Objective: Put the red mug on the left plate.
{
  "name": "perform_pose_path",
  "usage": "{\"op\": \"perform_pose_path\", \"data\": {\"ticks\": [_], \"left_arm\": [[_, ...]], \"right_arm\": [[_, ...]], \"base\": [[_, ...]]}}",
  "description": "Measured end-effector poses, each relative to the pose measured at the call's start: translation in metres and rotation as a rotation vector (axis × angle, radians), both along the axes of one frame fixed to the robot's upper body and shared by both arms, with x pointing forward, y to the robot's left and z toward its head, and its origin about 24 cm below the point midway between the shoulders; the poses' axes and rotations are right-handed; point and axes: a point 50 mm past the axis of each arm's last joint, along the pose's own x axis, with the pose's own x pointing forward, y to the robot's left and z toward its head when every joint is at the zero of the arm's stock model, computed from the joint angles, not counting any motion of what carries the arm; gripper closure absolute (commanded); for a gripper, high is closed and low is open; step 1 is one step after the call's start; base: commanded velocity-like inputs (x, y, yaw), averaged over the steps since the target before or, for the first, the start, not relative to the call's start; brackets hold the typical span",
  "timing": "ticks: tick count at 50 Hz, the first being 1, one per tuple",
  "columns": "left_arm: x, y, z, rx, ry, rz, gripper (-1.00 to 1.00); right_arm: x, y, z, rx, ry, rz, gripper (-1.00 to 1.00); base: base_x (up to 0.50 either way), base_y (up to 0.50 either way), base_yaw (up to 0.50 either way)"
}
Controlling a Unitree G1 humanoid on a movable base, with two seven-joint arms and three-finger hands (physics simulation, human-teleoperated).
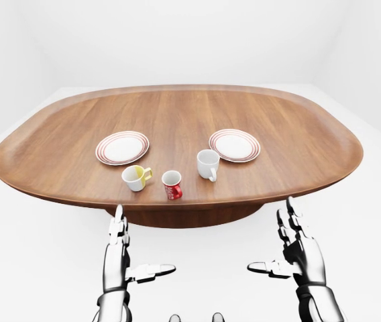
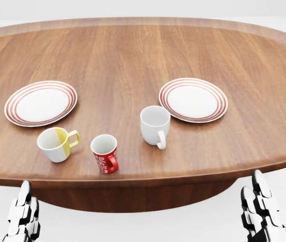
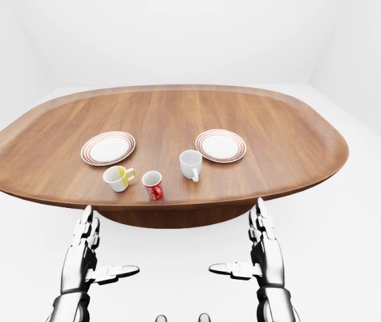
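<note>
The red mug (image 2: 104, 153) stands upright near the bottom edge of the wooden table (image 2: 133, 55), its handle turned toward the lower right. The left plate (image 2: 41, 105), white with red rings, lies bare up and to the left of the mug. My left hand (image 1: 137, 249) and right hand (image 1: 272, 239) are both open, fingers pointing up and thumbs turned inward. They hang below the table's near edge, apart from every object. Only their fingertips (image 2: 23, 204) show at the bottom corners of the head view.
A yellow-and-white mug (image 2: 56, 144) stands just left of the red mug, between it and the left plate. A white mug (image 2: 155, 125) stands to its upper right, beside the matching right plate (image 2: 193, 99). White floor surrounds the table.
</note>
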Motion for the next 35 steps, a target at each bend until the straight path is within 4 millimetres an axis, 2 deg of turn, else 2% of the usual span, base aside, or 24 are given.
{"op": "perform_pose_path", "data": {"ticks": [18,35], "left_arm": [[0.0035,-0.0023,0.0009,0.013,-0.007,-0.017,-1.00],[0.0053,-0.0033,0.0003,0.014,-0.007,-0.030,-1.00]], "right_arm": [[0.0036,0.0010,0.0005,-0.059,0.011,-0.030,-1.00],[0.0075,0.0015,0.0021,-0.036,-0.007,-0.020,-1.00]], "base": [[0.01,0.49,0.00],[0.06,0.50,0.00]]}}
